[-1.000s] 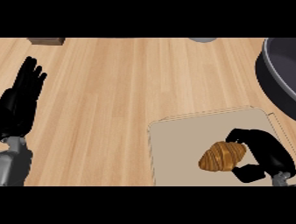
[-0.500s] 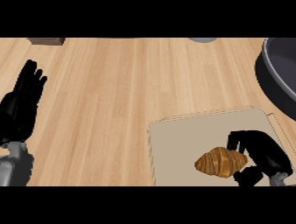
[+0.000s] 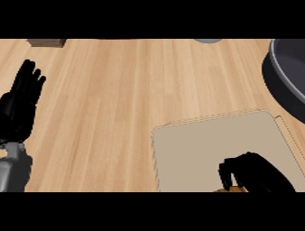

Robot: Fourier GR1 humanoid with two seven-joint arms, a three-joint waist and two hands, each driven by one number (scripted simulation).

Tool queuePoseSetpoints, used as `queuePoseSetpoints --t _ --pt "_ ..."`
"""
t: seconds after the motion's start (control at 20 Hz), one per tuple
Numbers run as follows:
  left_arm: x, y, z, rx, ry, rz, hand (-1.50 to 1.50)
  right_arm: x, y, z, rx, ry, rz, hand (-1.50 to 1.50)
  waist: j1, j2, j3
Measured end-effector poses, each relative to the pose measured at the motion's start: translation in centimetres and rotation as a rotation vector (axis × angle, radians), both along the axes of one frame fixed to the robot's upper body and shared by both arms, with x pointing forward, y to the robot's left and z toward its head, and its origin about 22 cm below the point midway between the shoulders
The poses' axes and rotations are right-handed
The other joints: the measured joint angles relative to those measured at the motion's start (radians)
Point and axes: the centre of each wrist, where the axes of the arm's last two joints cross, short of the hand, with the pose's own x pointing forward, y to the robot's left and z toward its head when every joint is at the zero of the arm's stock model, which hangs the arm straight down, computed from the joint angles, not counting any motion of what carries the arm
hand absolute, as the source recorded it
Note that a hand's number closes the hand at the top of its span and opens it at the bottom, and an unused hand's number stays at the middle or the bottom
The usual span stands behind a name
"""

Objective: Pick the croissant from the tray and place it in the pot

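Note:
The beige tray [image 3: 202,144] lies on the wooden counter at the lower right. Of the croissant [image 3: 230,190] only a brown sliver shows, at the view's lower edge under my right hand [image 3: 258,173]. That hand is over the tray's near part with its fingers curled down round the croissant, hiding most of it. The dark pot [image 3: 302,76] stands at the right edge, beyond the tray, partly cut off. At the left edge my left hand [image 3: 18,106] rests open, fingers up.
A small brown block [image 3: 46,42] sits at the counter's far left edge. A grey round object [image 3: 208,40] peeks in at the far edge. Bare wood stretches between my left hand and the tray.
My right hand and the croissant have slid toward the view's lower edge, and the fingers have curled over the croissant, which is now almost hidden. The left hand has stayed in place.

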Motion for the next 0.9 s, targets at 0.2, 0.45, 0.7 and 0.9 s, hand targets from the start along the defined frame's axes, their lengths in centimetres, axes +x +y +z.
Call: queuePoseSetpoints --t 0.2,0.45,0.7,0.9 --pt "-0.4 0.6 -0.3 -0.002 0.002 0.003 0.0 -1.2 -0.5 2.8 0.128 -0.12 -0.055 1.5 -0.008 -0.001 0.001" --pt "-0.3 0.0 -0.1 0.006 0.006 0.004 0.0 -1.5 -1.7 6.8 0.299 -0.336 -0.208 1.5 -0.012 -0.001 0.001" --pt "-0.5 0.2 -0.2 0.003 0.002 0.004 0.0 -1.6 -4.2 10.3 0.396 -0.527 -0.353 1.5 -0.006 0.0 0.001" --pt "-0.7 0.4 -0.7 -0.001 0.008 0.0 0.0 -1.3 -7.1 12.6 0.428 -0.609 -0.452 1.5 -0.001 0.001 0.001"
